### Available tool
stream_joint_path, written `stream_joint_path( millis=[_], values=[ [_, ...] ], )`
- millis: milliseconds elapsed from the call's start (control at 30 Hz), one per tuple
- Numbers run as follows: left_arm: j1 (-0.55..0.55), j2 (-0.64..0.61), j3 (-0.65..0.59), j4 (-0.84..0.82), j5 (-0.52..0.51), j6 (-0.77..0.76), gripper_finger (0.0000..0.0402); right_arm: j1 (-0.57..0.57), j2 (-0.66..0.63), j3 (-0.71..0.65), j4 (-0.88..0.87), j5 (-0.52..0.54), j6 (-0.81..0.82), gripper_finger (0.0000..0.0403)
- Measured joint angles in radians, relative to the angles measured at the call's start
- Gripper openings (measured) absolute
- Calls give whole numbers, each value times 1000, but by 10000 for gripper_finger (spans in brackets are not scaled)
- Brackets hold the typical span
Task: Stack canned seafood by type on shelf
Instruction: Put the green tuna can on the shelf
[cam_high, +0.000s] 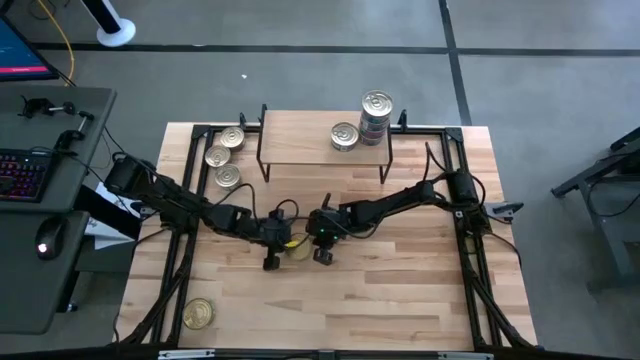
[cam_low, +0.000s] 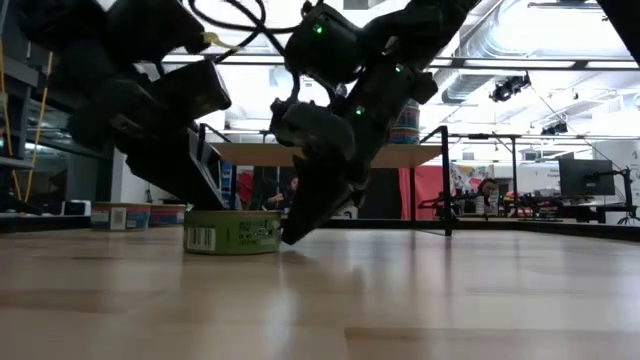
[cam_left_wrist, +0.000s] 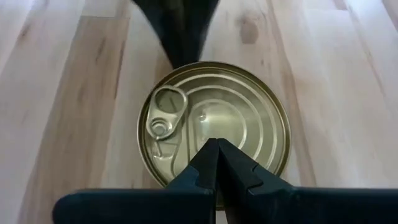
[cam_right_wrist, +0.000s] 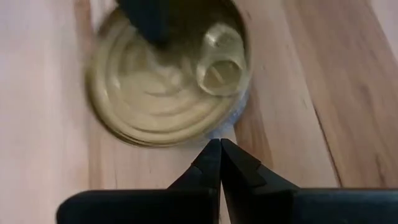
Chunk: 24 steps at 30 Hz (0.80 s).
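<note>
high view shows both arms met at the middle of the desk (cam_high: 400, 290), over one gold-lidded tin (cam_high: 297, 247) with a green side label. the left end effector (cam_high: 272, 250) is seen clenched, its tips pressed together over the near edge of the lid, with nothing grasped. the right end effector (cam_high: 322, 244) is also clenched and empty, its tips set just beside the rim of the tin, on the opposite side. in the low view the tin (cam_low: 232, 231) rests flat on the desk between the two dark end effectors.

the shelf (cam_high: 325, 138) stands at the far edge of the desk. on it a short stack of tins (cam_high: 375, 115) is placed, and a single tin (cam_high: 345, 136) lies just beside it. three more tins (cam_high: 224, 160) wait on the desk left of the shelf, and one tin (cam_high: 198, 314) lies near the front left corner.

the step in hand seems to be the positioning of the middle tin, pushed or steadied by closed tips, before a pick. for the next move, one end effector probably must be opened around the tin and closed on its sides; then the tin must be lifted and carried to the matching stack on the shelf. the low, flat wall of the tin gives little grip, so a slip is possible.
</note>
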Motion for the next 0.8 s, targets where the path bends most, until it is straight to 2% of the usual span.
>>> stream_joint_path(
  millis=[133,400,500,800],
  values=[
    [-12,-1,-6,-3,3,25,0,11,-5,1,40,15,65,0],
    [-16,-4,-10,-10,19,88,0,58,-25,85,-28,-13,141,0],
    [-13,-3,-9,5,-17,127,0,77,-27,111,-11,-30,163,0],
    [-17,1,-10,5,-1,161,0,84,-34,159,57,94,230,0]
  ],
)
